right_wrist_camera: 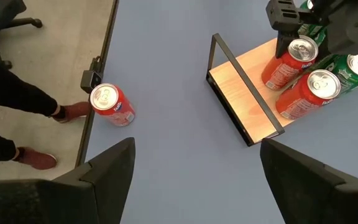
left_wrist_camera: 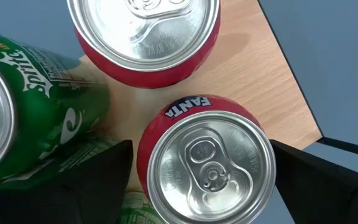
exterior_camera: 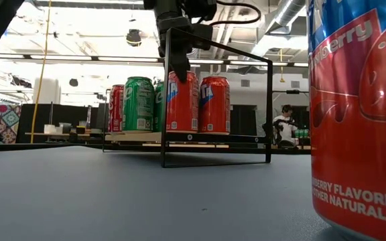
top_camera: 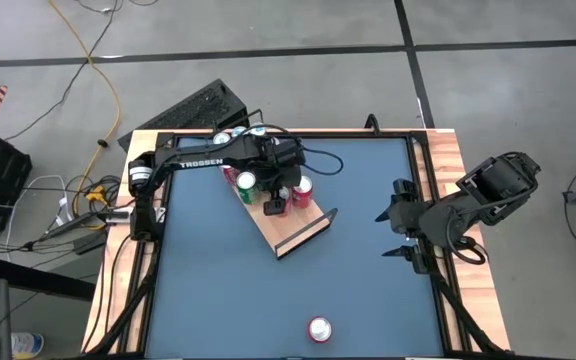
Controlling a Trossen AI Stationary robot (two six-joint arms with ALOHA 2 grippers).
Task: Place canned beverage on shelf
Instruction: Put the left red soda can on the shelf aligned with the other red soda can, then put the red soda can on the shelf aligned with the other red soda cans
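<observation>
1. High view: the shelf (top_camera: 286,222) lies slantwise on the table, with cans grouped at its far end. The left gripper (top_camera: 275,203) hangs over that group, directly above a red Fanta can (top_camera: 276,207) on the board. One more red can (top_camera: 319,329) stands alone, well apart from the shelf toward the table's near edge. The right gripper (top_camera: 400,232) waits to the side of the shelf and looks nearer to that lone can than the left one is.

2. Low view: the cans stand upright on the shelf, and the left gripper comes down from above onto the Fanta can (exterior_camera: 181,100). The lone can (exterior_camera: 358,114) looms just before the camera, upright.

3. Left wrist view: the fingers (left_wrist_camera: 98,171) stand spread on both sides of the Fanta can (left_wrist_camera: 207,163), not pinching it; its long axis points straight up at the claw.

4. Right wrist view: the right fingers (right_wrist_camera: 114,165) stand wide apart and empty. The lone can (right_wrist_camera: 111,104) is upright ahead, away from the shelf's empty end, so a side-on grasp looks likely.
</observation>
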